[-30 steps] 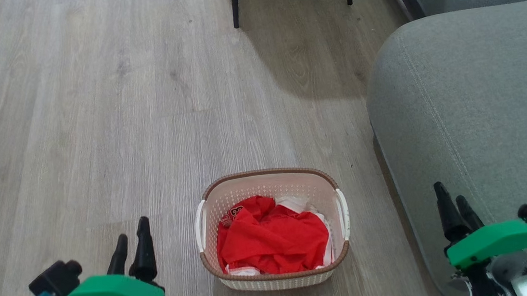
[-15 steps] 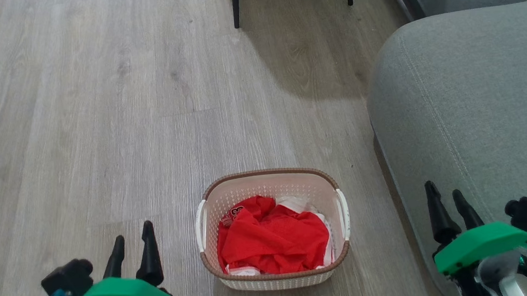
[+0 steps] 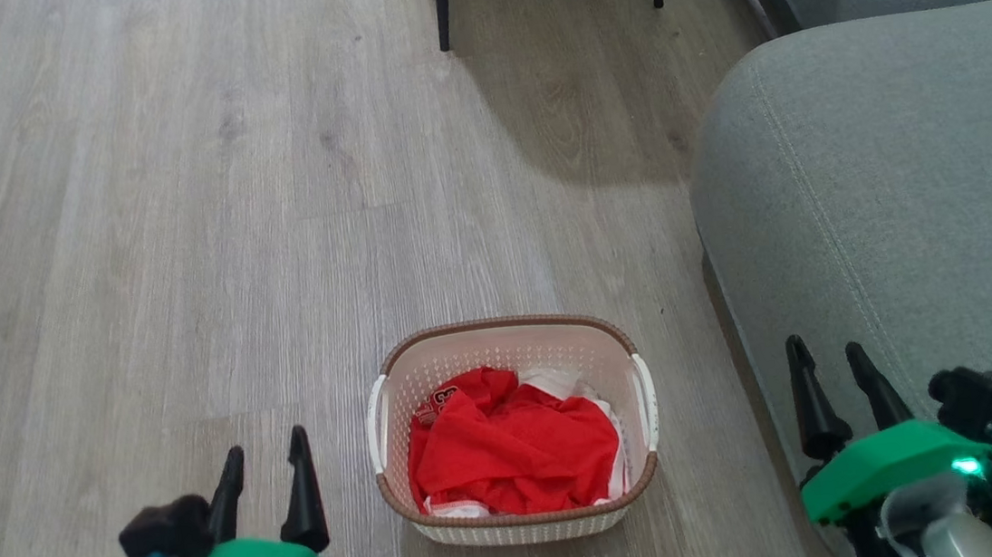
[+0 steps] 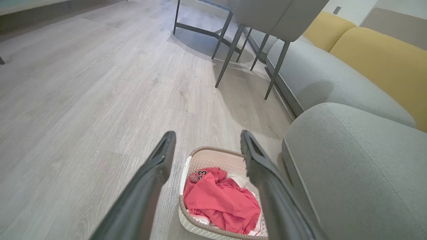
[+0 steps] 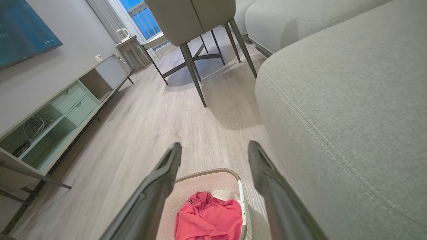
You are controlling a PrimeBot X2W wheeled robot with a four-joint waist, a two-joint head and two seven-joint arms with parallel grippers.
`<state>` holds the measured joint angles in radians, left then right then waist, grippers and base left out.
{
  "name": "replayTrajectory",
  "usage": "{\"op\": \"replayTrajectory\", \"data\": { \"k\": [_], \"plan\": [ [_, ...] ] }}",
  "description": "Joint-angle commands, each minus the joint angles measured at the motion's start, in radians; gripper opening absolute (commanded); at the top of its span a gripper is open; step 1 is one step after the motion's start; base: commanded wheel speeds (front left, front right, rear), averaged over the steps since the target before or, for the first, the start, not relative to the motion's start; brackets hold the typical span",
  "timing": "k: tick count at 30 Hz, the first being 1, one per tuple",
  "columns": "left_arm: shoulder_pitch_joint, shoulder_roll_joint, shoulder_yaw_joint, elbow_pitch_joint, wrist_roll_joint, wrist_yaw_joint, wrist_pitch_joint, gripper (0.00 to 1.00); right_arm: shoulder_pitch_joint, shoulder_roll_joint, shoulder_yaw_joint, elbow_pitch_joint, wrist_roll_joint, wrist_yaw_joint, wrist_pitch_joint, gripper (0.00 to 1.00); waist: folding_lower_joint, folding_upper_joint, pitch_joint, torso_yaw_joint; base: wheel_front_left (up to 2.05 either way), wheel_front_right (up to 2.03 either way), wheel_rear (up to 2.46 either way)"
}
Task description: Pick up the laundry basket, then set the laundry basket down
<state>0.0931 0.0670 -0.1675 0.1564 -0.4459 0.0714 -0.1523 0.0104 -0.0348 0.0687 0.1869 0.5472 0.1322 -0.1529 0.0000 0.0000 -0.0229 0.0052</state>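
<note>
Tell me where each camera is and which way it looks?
Head view: on the head, looking down at the laundry basket beside the sofa; left gripper and right gripper show low.
Left wrist view: on that wrist, looking along its fingers, past the laundry basket, to chair legs.
Right wrist view: on that wrist, along its fingers, toward a cabinet.
All share the laundry basket.

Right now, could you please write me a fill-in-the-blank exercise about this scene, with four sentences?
1. The laundry basket stands on the wooden ____.
2. Inside it lies a crumpled ____ garment.
3. The left gripper and the right gripper both have their jaws ____.
4. In the head view, the grey sofa is on the ____ side of the basket.

Missing words: floor; red; open; right.
</note>
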Motion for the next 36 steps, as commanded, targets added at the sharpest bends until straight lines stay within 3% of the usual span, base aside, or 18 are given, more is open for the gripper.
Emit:
{"op": "replayTrajectory", "data": {
  "k": [1, 31, 36],
  "plan": [
    [-0.030, 0.018, 0.011, -0.045, 0.049, 0.010, -0.021, 1.00, -0.016, -0.011, 0.028, -0.042, -0.045, -0.001, -0.021, 1.00, 0.0000, 0.0000, 0.001, 0.000, 0.00, 0.00, 0.00],
    [-0.001, 0.008, -0.024, -0.069, 0.393, 0.045, -0.109, 1.00, -0.022, -0.015, 0.110, -0.064, -0.392, -0.002, -0.108, 1.00, 0.0000, 0.0000, 0.015, -0.002, 0.00, 0.00, 0.00],
    [-0.002, 0.003, -0.017, -0.062, 0.395, 0.038, -0.109, 1.00, -0.022, -0.015, 0.108, -0.062, -0.394, -0.002, -0.109, 1.00, 0.0000, 0.0000, 0.016, -0.002, 0.00, 0.00, 0.00]
  ]
}}
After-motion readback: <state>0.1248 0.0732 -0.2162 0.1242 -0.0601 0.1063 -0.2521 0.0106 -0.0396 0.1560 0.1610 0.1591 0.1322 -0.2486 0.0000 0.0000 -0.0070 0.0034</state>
